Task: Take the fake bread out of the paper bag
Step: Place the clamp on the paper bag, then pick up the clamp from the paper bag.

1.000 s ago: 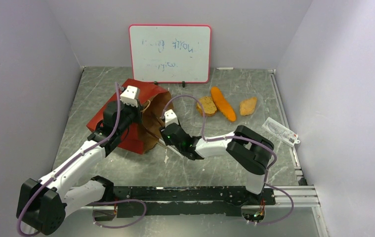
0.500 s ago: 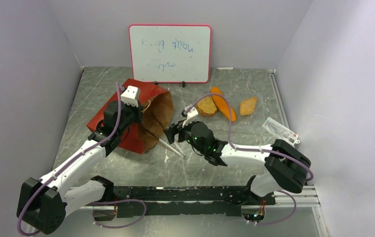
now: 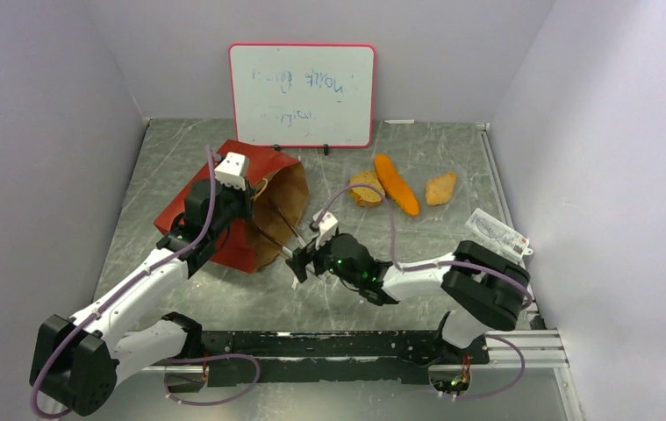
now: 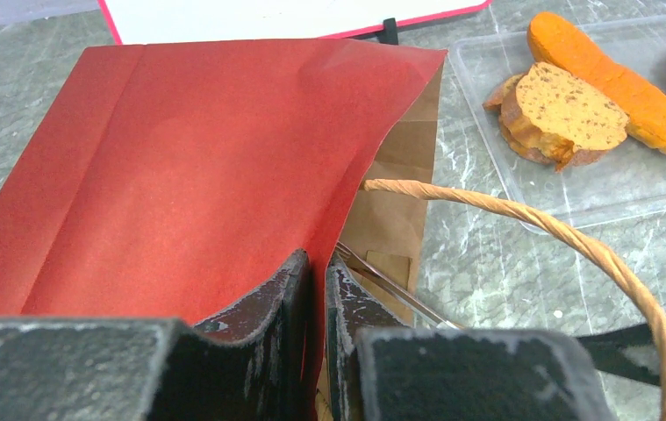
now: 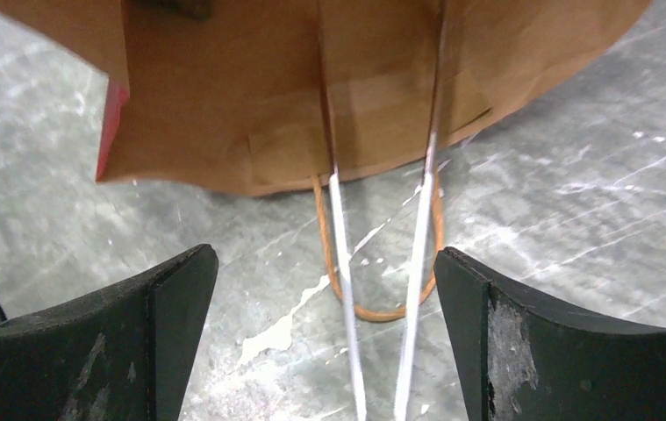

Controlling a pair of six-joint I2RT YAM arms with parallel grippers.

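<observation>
The red paper bag (image 3: pixel 224 206) lies on its side, its brown mouth (image 3: pixel 281 210) facing right. My left gripper (image 4: pixel 316 272) is shut on the bag's upper rim (image 4: pixel 373 167), beside a tan loop handle (image 4: pixel 575 237). My right gripper (image 3: pixel 300 260) stands wide open just outside the mouth, and its wrist view shows it (image 5: pixel 325 254) straddling two thin silver rods (image 5: pixel 342 263) that run out of the bag (image 5: pixel 311 105) without touching them. The fake bread lies on a clear tray (image 4: pixel 575 197): a brown slice (image 3: pixel 367 188), a long orange loaf (image 3: pixel 397 184) and a roll (image 3: pixel 440 188). I cannot make out the bag's depth.
A whiteboard (image 3: pixel 302 95) stands at the back wall behind the bag. A small printed packet (image 3: pixel 497 232) lies at the right edge. The bag's lower handle loop (image 5: pixel 382 311) rests on the table under the rods. A white smear (image 3: pixel 295 282) marks the table near my right gripper.
My right arm swung its elbow out to the right and the gripper drew back a little from the bag's mouth while its jaws opened wide. The left gripper and bag stayed put.
</observation>
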